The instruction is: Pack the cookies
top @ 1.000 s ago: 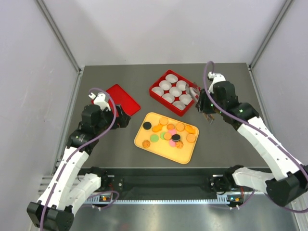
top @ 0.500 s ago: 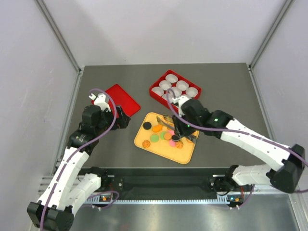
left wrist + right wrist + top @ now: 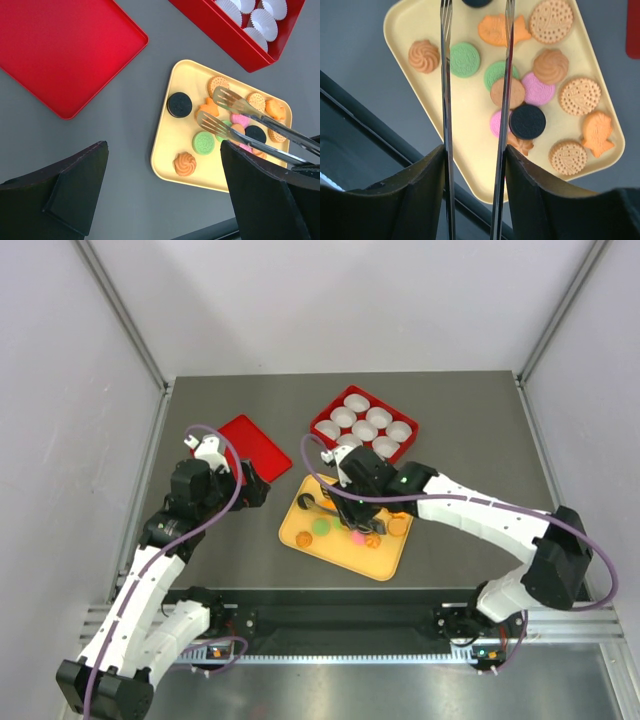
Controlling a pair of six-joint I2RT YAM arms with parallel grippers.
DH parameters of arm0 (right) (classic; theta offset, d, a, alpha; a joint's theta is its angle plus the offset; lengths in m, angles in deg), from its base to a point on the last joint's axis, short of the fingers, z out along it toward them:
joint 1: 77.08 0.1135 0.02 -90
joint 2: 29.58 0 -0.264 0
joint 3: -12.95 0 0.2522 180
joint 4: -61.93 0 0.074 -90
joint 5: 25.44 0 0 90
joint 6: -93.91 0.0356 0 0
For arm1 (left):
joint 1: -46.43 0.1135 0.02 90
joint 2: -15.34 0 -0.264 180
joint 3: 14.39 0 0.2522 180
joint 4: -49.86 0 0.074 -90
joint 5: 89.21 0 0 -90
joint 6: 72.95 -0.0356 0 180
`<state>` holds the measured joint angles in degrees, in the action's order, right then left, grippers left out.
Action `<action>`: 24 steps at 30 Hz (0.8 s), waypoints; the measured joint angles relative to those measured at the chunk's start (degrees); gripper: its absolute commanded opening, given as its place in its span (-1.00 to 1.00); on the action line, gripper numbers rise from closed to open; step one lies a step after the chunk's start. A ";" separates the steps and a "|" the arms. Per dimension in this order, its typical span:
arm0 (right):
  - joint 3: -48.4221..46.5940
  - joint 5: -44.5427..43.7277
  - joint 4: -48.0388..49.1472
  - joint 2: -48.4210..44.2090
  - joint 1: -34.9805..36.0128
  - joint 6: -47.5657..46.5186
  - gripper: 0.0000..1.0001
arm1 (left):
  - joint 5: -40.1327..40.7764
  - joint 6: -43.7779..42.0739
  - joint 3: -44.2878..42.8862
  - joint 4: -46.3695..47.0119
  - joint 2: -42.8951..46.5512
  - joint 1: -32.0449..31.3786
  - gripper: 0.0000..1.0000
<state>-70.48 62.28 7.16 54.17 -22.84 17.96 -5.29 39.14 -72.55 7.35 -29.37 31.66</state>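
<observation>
Tongs held in my right gripper, whose fingers press on the two handles. The blades stand apart with nothing between them.

The cookies all lie on the yellow tray, at the middle of the counter toward its near edge. None is yet in the paper cups of the red box, which sits just beyond the tray toward the far edge.

The long axis of the tongs runs along the tray's length, with the tips pointing to the counter's left edge. They reach the tray's left end.

- **Black cookie:** a lone one lies just past the tips on that same line.
- **Green cookie:** in my wrist view one shows between the blades.
- **Fish-shaped orange cookie:** it shows under the far blade.

I cannot tell how high the tips hang above the tray, so which cookie they truly straddle is uncertain. I judge the pick needs only a short drop and a squeeze.

My left gripper is spread wide and holds nothing, near the tray's left end and beside the red lid. The right tool is the nearer one.
</observation>
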 measured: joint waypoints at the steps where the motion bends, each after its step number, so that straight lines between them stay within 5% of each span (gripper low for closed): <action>1: -0.66 0.02 0.20 0.46 0.00 -0.15 -0.02 | 0.00 0.00 0.02 0.00 0.00 0.00 0.97; 24: -5.49 -0.94 2.25 10.21 1.11 -2.49 0.03 | 0.81 0.00 0.07 -0.22 0.83 0.00 0.97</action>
<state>-75.97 61.34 9.41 64.38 -21.73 15.46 -4.48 39.14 -72.48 7.13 -28.54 31.66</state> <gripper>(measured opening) 0.513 0.986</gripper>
